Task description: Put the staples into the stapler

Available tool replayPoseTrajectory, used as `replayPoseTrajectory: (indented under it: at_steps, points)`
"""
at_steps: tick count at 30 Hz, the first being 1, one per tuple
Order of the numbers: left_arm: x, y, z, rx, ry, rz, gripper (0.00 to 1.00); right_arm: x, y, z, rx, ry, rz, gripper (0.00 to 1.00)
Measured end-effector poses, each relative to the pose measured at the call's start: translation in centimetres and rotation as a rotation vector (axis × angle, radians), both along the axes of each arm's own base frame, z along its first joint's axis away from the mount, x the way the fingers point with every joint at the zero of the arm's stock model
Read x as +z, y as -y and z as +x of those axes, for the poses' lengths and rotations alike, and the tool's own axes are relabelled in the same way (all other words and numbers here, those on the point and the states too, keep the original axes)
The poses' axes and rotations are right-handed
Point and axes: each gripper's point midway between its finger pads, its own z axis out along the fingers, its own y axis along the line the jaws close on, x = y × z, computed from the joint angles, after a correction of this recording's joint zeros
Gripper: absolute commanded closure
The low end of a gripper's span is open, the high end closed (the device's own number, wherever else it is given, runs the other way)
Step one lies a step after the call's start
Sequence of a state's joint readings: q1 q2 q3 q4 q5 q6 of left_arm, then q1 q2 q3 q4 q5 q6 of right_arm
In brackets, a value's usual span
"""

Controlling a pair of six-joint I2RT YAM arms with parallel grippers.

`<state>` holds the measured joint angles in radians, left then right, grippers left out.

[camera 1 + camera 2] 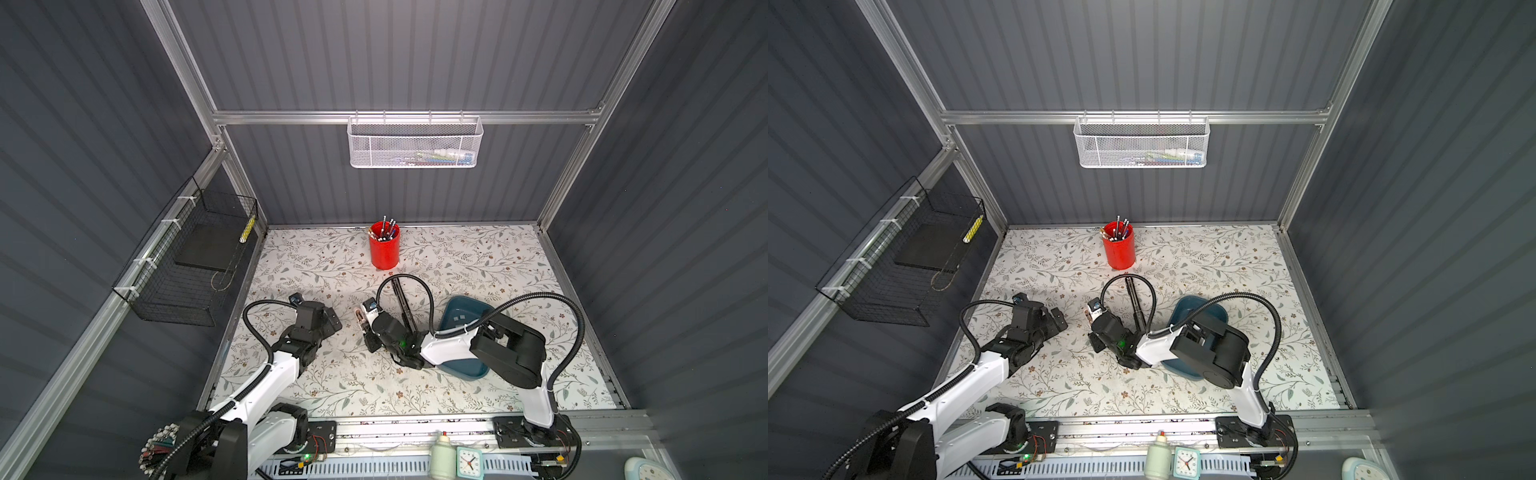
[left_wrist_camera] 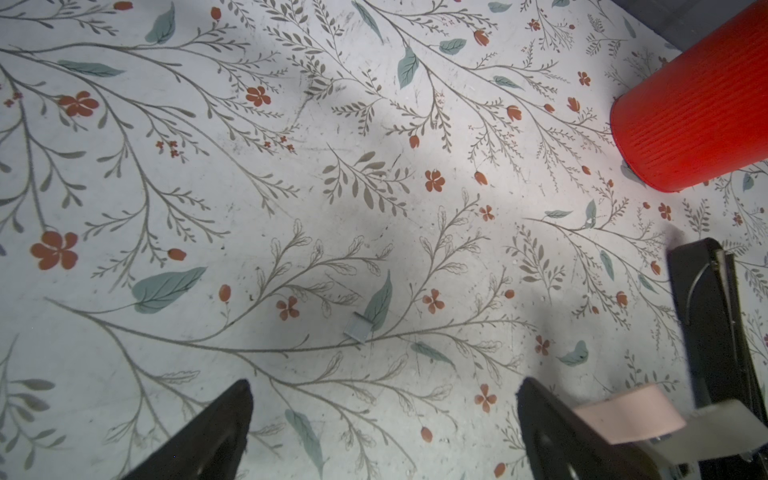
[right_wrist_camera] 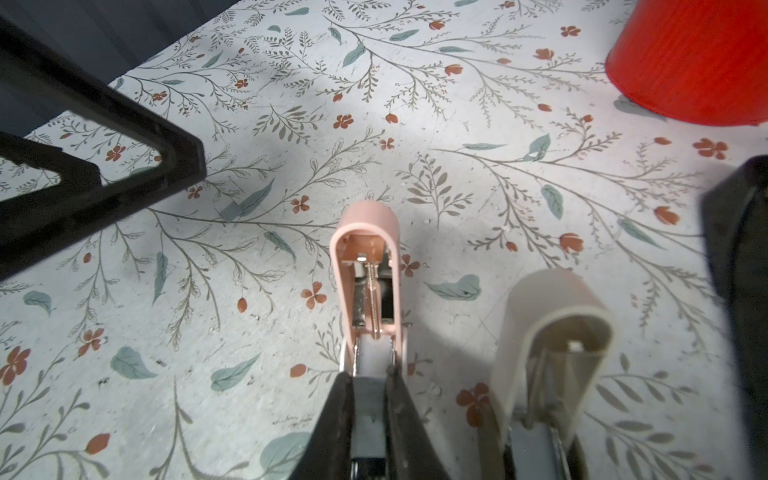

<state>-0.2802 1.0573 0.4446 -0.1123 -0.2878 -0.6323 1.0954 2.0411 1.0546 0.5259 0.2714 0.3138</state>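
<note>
Enclosing floral tabletop (image 1: pixel 457 270), grey ribbed walls (image 1: pixel 395 54)

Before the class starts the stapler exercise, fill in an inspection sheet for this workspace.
Surface: floral tabletop, lightly scuffed.
Job's things: stapler hinged open; one staple strip loose on the table; pale pieces in the blue tray.
Clutter: red cup of pens; long black object, kind unclear.
Grippers: left gripper open above the loose strip; right gripper, fingers shut on the stapler.
Cables: black hoses loop over both arms; one crosses the tray.
Surroundings: white mesh basket on back rail; black wire basket on left wall.
</note>
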Motion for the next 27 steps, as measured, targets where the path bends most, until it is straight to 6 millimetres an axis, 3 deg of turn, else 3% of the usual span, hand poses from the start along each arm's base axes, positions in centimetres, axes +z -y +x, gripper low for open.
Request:
replayPoseTrajectory:
  at_steps: [27]
  points:
    - [-0.08,-0.05,0.04,0.002,-0.003,0.004,0.0,-0.49,0.05,-0.01,-0.001,-0.008,-0.004,0.84]
